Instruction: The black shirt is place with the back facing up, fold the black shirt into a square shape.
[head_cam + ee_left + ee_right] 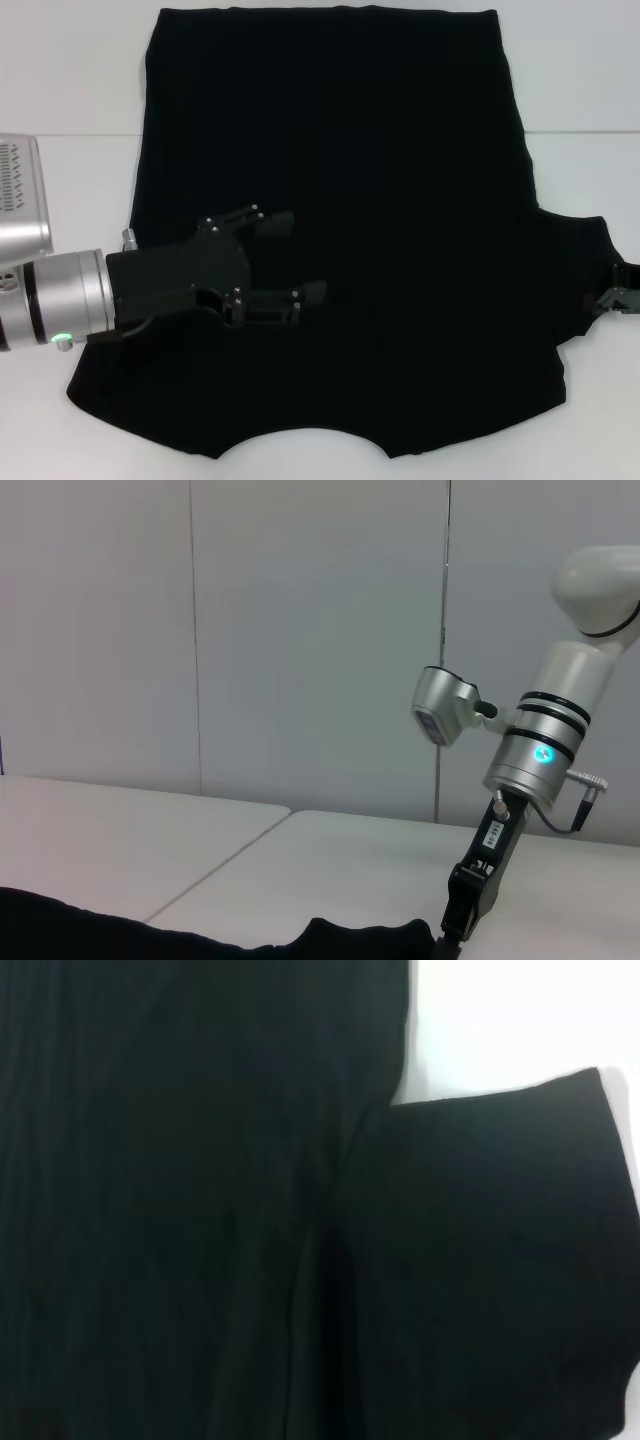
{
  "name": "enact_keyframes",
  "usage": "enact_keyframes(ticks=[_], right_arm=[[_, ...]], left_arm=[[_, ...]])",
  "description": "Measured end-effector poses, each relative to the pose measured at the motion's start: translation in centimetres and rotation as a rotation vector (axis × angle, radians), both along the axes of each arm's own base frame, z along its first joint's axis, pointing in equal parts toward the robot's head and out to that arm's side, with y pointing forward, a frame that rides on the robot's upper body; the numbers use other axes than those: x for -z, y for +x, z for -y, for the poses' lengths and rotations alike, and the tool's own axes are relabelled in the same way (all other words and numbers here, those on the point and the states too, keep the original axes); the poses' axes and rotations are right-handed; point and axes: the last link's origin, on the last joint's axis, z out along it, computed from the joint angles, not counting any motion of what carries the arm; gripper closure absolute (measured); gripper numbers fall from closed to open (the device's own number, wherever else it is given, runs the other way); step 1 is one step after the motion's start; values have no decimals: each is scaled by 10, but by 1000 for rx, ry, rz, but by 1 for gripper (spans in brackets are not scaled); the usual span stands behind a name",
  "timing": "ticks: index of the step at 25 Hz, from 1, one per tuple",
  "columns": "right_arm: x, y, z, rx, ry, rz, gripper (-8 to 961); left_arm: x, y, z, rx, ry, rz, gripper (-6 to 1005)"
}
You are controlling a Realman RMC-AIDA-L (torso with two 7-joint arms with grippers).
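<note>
Now: left claw over shirt, right claw at sleeve edge

Black shirt point(350, 200) lies spread flat on the white table point(70, 90), neckline curve at the near edge, hem at the far edge. It covers most of the tabletop in the head view. Right sleeve sticks out to the robot's right, flat on the table. Left sleeve isn't visible as a separate flap; cloth on that side sits under or near the left arm, can't tell more.

Left gripper point(300, 260) reaches in from the robot's left, above the shirt's left-center area. Its two fingers are spread apart, one farther and one nearer, w/ a clear gap between them and nothing in the gap. Black fingers over black cloth, but they don't touch the fabric.

Right gripper point(615, 298) shows only as a small piece at the right edge of the head view, just beside the outer end of the right sleeve. Its fingers are together, but can't tell if it grips the cloth.

Left wrist view: right arm point(545, 750) angled down toward the table, its gripper end meeting the sleeve edge of the shirt point(350, 942) at the bottom of the view.

Right wrist view: shirt point(180, 1210) body and the sleeve w/ white table point(520, 1020) beyond.
</note>
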Motion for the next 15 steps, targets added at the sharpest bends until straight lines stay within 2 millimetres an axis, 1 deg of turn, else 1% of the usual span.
enact_keyframes(ticks=[2, 8, 15], right_arm=[[0, 1, 1, 2, 2, 0, 953], [-4, 10, 5, 15, 31, -1, 952], [-17, 24, 11, 15, 96, -31, 952]], left_arm=[[0, 0, 0, 0, 0, 0, 62], [-1, 0, 0, -3, -2, 0, 62], [-3, -2, 2, -10, 0, 15, 62]])
